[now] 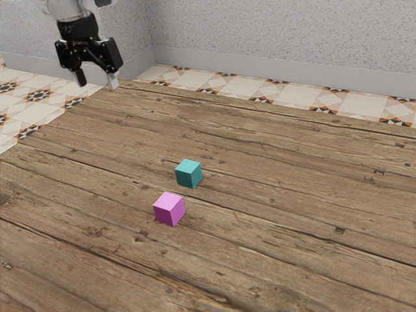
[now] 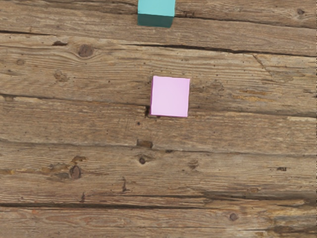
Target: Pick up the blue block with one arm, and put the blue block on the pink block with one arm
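Note:
A teal-blue block (image 1: 188,173) rests on the wooden table near its middle. The pink block (image 1: 169,208) sits just in front of it, a small gap apart. High at the exterior view's upper left, well above and away from both blocks, my gripper (image 1: 96,80) hangs open with nothing between its fingers. From the wrist camera the pink block (image 2: 170,96) is seen from above, with the blue block (image 2: 156,12) beyond it, cut by the frame's edge.
The wooden plank table (image 1: 273,214) stretches all around the two blocks. Patterned floor tiles (image 1: 26,104) and a grey wall (image 1: 279,32) lie beyond the table's far edge.

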`<state>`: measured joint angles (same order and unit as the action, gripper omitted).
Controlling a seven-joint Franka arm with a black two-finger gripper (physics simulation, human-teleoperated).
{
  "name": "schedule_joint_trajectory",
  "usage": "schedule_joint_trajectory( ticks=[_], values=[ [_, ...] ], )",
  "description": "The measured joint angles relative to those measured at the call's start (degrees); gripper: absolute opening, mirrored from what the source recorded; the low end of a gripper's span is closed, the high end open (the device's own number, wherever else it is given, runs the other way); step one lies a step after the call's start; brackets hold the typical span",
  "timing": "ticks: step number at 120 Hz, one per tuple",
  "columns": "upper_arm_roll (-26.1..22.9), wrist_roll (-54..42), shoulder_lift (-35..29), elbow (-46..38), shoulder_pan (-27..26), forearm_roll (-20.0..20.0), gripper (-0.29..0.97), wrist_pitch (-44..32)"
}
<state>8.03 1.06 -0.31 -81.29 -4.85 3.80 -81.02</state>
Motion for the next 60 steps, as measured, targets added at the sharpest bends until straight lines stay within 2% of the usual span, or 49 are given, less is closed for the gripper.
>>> schedule_joint_trajectory(
  ticks=[20,33,45,60],
  values=[
    [0.2,0.8,2.1,-0.6,-2.0,0.1,0.68,-3.3],
    [-0.1,1.2,6.7,-1.6,-0.7,0.0,0.68,-5.9],
    [-0.5,1.4,10.1,-7.8,1.5,-0.9,0.68,-12.2],
    [-2.2,1.7,16.8,-8.9,1.6,-1.4,0.68,-20.3]
  ],
)
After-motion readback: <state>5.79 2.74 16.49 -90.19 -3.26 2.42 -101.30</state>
